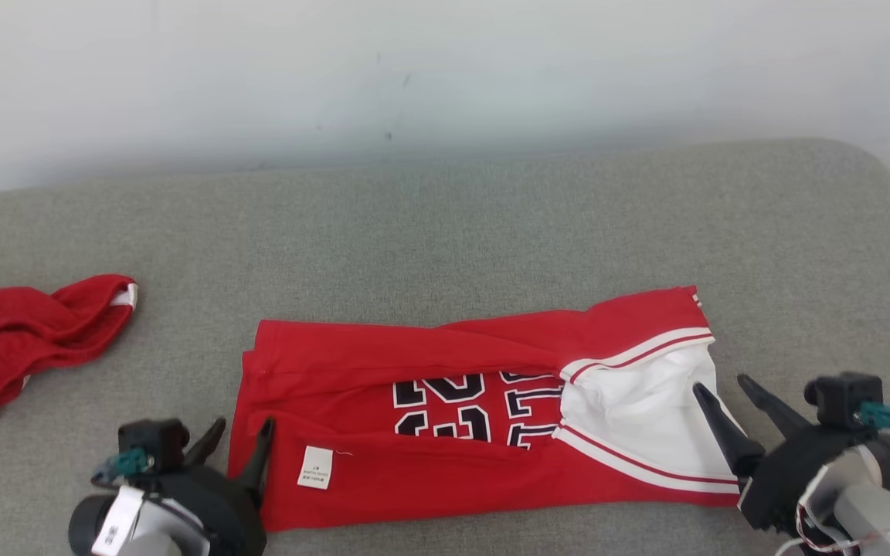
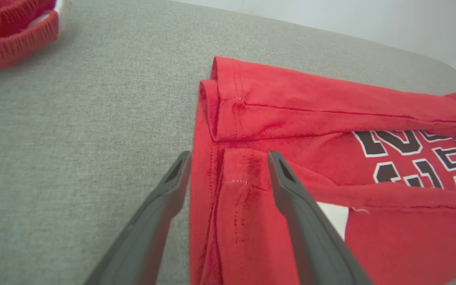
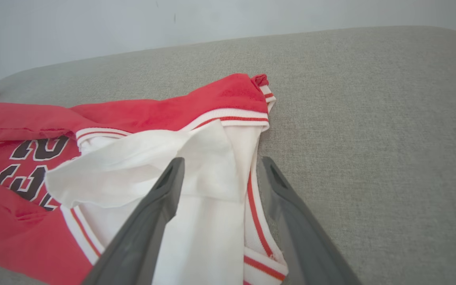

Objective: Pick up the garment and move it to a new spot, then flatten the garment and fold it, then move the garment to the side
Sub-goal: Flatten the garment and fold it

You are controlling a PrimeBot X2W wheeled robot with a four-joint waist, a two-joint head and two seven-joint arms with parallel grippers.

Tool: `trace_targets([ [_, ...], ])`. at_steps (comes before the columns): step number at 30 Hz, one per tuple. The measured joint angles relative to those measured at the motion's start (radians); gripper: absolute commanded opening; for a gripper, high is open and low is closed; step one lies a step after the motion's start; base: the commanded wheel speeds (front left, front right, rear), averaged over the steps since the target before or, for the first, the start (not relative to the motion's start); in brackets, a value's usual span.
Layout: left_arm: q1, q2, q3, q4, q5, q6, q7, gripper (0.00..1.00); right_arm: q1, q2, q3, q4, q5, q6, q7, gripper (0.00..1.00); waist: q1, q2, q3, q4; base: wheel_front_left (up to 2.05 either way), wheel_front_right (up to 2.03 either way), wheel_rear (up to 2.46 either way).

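Garment (image 1: 414,355): red jersey, black numerals, white striped end.

wall (image 1: 445,69): pale, faint marks | cushion (image 1: 491,224): grey fabric, rounded corners | light: even

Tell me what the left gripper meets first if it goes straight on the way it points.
Probably the folded red jersey with black numerals: the left gripper straddles its hemmed edge, jaws open; depth is unclear.
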Motion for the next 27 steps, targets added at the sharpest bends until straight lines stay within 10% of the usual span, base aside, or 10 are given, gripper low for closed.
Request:
trace_targets([
  [14, 0.182, 0.012, 0.03, -0.127, 0.001, 0.082, -0.026, 1.0, 0.176, -0.005, -0.105, -0.05, 0.068, -0.012, -0.001, 1.0, -0.0001, 0.0001, -0.114, 0.003, 0.0, 0.0, 0.0],
  [27, 0.341, 0.073, 0.173, -0.332, 0.042, 0.143, -0.028, 1.0, 0.341, 0.0, -0.269, -0.258, 0.038, -0.131, -0.002, 1.0, 0.0, 0.0, -0.169, 0.001, 0.0, 0.0, 0.0],
])
